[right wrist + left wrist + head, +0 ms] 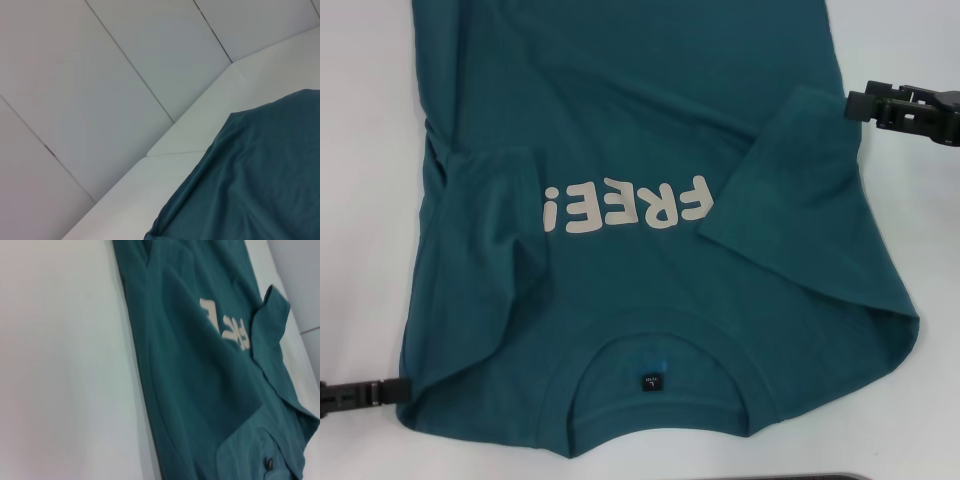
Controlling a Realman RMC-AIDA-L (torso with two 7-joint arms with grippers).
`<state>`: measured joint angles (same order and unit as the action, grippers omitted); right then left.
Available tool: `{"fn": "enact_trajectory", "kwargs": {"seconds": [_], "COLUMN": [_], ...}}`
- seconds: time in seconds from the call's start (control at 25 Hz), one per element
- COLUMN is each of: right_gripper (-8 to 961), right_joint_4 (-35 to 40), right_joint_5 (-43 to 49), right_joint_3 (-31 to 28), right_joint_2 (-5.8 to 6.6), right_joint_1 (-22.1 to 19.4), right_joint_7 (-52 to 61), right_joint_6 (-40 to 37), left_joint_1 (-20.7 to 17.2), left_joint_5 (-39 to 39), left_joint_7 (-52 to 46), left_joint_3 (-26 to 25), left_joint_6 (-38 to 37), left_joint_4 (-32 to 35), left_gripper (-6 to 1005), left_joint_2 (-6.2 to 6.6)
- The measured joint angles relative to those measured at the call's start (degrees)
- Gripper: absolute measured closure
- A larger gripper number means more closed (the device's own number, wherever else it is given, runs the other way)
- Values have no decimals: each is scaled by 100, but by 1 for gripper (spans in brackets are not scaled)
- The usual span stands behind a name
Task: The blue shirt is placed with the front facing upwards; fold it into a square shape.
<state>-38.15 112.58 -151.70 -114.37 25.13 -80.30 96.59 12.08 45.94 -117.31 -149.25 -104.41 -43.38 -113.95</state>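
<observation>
The blue shirt [620, 130] lies front up on the white table [360, 200], its collar [665, 350] and small dark label [649, 382] nearest me. The cream "FREE!" letters [625, 208] read upside down. Both sleeves are folded inward: one [490, 190] on the left, one [790, 170] on the right that touches the letters' end. My left gripper [408, 390] sits low at the shirt's near left corner, touching its edge. My right gripper [850, 103] hovers just off the right sleeve's outer edge. The shirt also shows in the left wrist view [210, 380] and the right wrist view [250, 185].
White table surface borders the shirt on the left [60, 365] and right [930, 230]. A dark strip [830, 477] lies along the table's near edge. Pale wall panels [100, 75] rise beyond the table's far side.
</observation>
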Motion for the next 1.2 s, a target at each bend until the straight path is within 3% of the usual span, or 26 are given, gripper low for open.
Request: {"fn": "enact_trajectory", "kwargs": {"seconds": [0.76, 1.2], "right_gripper": [38, 39], "right_joint_4": [-62, -61], "right_joint_5": [1, 6], "right_joint_3": [-9, 7], "right_joint_2": [12, 12], "right_joint_1": [-9, 0], "right_joint_7": [103, 103], "right_joint_6": [14, -29], "left_joint_1": [402, 546], "left_joint_5": [-327, -478], "left_joint_7": [7, -10], "left_joint_3": [54, 17], "left_joint_6": [-156, -230], "left_joint_4": [65, 20], "left_gripper": [125, 126], "left_joint_2": [-152, -141]}}
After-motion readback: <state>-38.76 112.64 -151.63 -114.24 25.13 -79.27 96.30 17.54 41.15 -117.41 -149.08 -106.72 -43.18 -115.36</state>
